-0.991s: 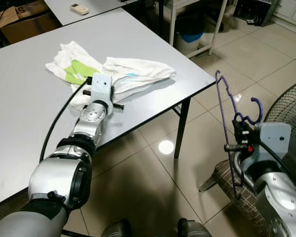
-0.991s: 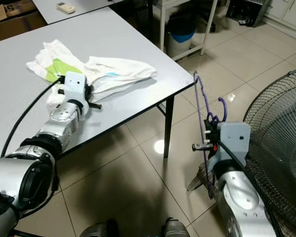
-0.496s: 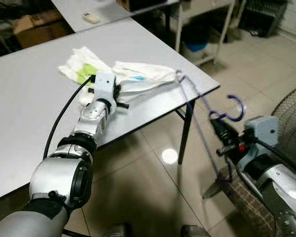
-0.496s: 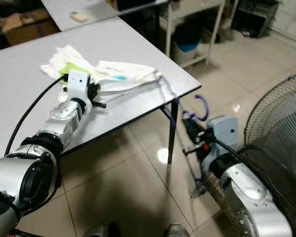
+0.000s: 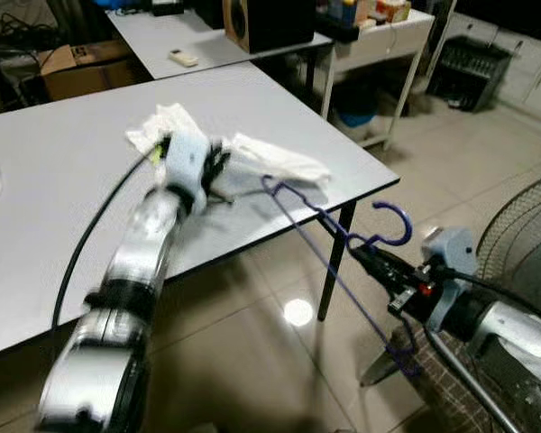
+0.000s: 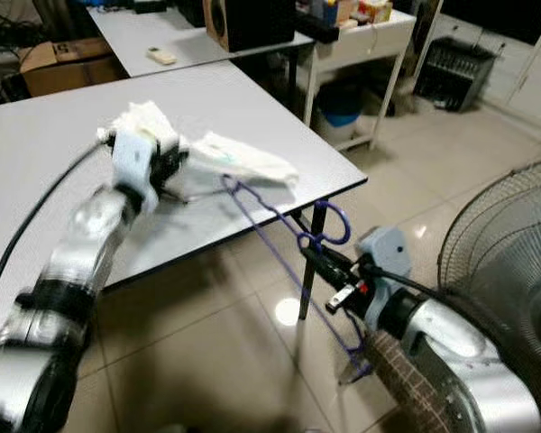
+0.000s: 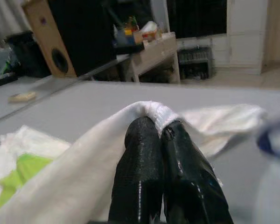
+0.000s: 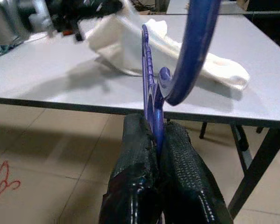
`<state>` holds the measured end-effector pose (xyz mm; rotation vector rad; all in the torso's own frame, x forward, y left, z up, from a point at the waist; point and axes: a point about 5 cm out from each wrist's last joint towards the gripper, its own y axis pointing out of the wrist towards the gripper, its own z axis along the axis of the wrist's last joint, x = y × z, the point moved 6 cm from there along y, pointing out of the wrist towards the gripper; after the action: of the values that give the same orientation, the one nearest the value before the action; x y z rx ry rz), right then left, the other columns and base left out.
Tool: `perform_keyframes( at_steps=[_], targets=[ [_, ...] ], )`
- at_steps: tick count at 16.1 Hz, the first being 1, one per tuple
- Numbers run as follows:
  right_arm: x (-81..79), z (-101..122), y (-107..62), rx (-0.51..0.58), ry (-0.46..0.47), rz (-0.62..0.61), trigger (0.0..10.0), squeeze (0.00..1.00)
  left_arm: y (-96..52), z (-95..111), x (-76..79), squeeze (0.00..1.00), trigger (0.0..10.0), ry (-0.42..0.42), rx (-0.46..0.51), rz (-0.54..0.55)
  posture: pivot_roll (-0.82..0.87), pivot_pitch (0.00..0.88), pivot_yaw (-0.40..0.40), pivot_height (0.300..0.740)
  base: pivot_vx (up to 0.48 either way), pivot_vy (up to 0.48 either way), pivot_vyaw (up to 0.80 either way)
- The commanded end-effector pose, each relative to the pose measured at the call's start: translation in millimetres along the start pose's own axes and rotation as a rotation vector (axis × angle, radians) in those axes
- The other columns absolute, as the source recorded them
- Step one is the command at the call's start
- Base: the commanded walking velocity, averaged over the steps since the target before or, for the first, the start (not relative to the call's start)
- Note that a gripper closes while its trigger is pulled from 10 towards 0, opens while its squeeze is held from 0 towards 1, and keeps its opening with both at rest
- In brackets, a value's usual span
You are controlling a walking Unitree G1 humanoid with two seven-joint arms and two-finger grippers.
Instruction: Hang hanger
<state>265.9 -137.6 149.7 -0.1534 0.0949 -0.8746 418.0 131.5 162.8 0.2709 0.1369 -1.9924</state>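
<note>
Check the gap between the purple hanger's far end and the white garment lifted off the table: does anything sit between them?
Nothing visible does. The right gripper is shut on the purple hanger, whose far end reaches over the grey table beside the white garment. The left gripper is shut on a fold of that garment, raised above the tabletop.

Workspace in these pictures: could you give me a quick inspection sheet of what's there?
Surface: grey table, tiled floor below.
Job's things: purple hanger, tilted over the table edge; white garment on the table.
Clutter: remote on the far table.
Grippers: left gripper shut on white garment; right gripper shut on purple hanger.
Cables: black cable along the left arm.
Surroundings: fan, speaker, cardboard box.
</note>
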Motion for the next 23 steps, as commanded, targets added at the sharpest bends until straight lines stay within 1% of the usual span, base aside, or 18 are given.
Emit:
perform_keyframes(
  at_steps=[1, 2, 4, 5, 6, 7, 10, 11, 14, 16, 18, 20, 23],
  targets=[
    [3.3, 7.4, -1.9, 0.023, -0.022, 0.005, 10.0, 0.0, -2.5, 5.4, 3.1, 0.0, 0.0, 0.041, -0.006, -0.027, -0.18, 0.0, 0.022, 0.74, 0.0, 0.0, 0.0],
    [0.9, 5.1, -4.8, 0.01, -0.028, 0.02, 10.0, 0.0, -11.4, -3.5, 7.3, 0.0, 0.0, 0.073, -0.037, -0.047, -0.19, 0.0, 0.023, 0.74, 0.0, 0.0, 0.0],
    [-3.5, 0.1, -8.2, -0.014, -0.039, 0.039, 10.0, 0.0, -25.2, -12.5, 13.1, 0.0, 0.0, 0.07, -0.074, -0.063, -0.2, 0.0, 0.032, 0.74, 0.0, 0.0, 0.0],
    [-9.3, -10.1, -8.0, -0.059, -0.059, 0.076, 10.0, 0.0, -40.6, -20.0, 19.9, 0.0, 0.0, 0.065, -0.117, -0.084, -0.2, 0.0, 0.032, 0.74, 0.0, 0.0, 0.0],
    [-11.1, -14.8, -7.4, -0.08, -0.073, 0.092, 10.0, 0.0, -42.6, -19.8, 21.2, 0.0, 0.0, 0.055, -0.121, -0.082, -0.2, 0.0, 0.032, 0.74, 0.0, 0.0, 0.0],
    [-10.8, -21.7, -4.5, -0.109, -0.106, 0.101, 10.0, 0.0, -45.8, -16.7, 24.2, 0.0, 0.0, 0.04, -0.125, -0.083, -0.2, 0.0, 0.031, 0.74, 0.0, 0.0, 0.0],
    [-6.5, -21.3, 3.9, -0.106, -0.144, 0.095, 10.0, 0.0, -53.9, -15.3, 30.4, 0.0, 0.0, 0.035, -0.147, -0.086, -0.19, 0.0, 0.02, 0.74, 0.0, 0.0, 0.0],
    [-7.6, -19.4, 7.5, -0.099, -0.154, 0.113, 10.0, 0.0, -56.9, -15.1, 28.3, 0.0, 0.0, 0.027, -0.158, -0.06, -0.17, 0.0, -0.002, 0.74, 0.0, 0.0, 0.0],
    [-7.1, -16.0, 12.2, -0.082, -0.168, 0.128, 10.0, 0.0, -59.0, -13.7, 29.2, 0.0, 0.0, 0.02, -0.169, -0.054, -0.17, 0.0, -0.006, 0.74, 0.0, 0.0, 0.0],
    [-13.8, -14.4, 14.7, -0.079, -0.183, 0.185, 10.0, 0.0, -59.0, -14.1, 29.4, 0.0, 0.0, 0.02, -0.182, -0.044, -0.16, 0.0, -0.012, 0.74, 0.0, 0.0, 0.0],
    [-17.6, -13.5, 14.9, -0.076, -0.191, 0.21, 10.0, 0.0, -58.3, -17.7, 25.8, 0.0, 0.0, 0.028, -0.205, -0.017, -0.15, 0.0, -0.019, 0.74, 0.0, 0.0, 0.0],
    [-15.1, -12.7, 14.5, -0.074, -0.203, 0.2, 10.0, 0.0, -56.4, -20.6, 22.4, 0.0, 0.0, 0.03, -0.225, 0.004, -0.15, 0.0, -0.022, 0.74, 0.0, 0.0, 0.0],
    [-13.8, -12.6, 13.9, -0.076, -0.213, 0.204, 10.0, 0.0, -52.2, -19.6, 28.8, 0.0, 0.0, 0.019, -0.224, -0.016, -0.17, 0.0, -0.018, 0.74, 0.0, 0.0, 0.0]
  ],
)
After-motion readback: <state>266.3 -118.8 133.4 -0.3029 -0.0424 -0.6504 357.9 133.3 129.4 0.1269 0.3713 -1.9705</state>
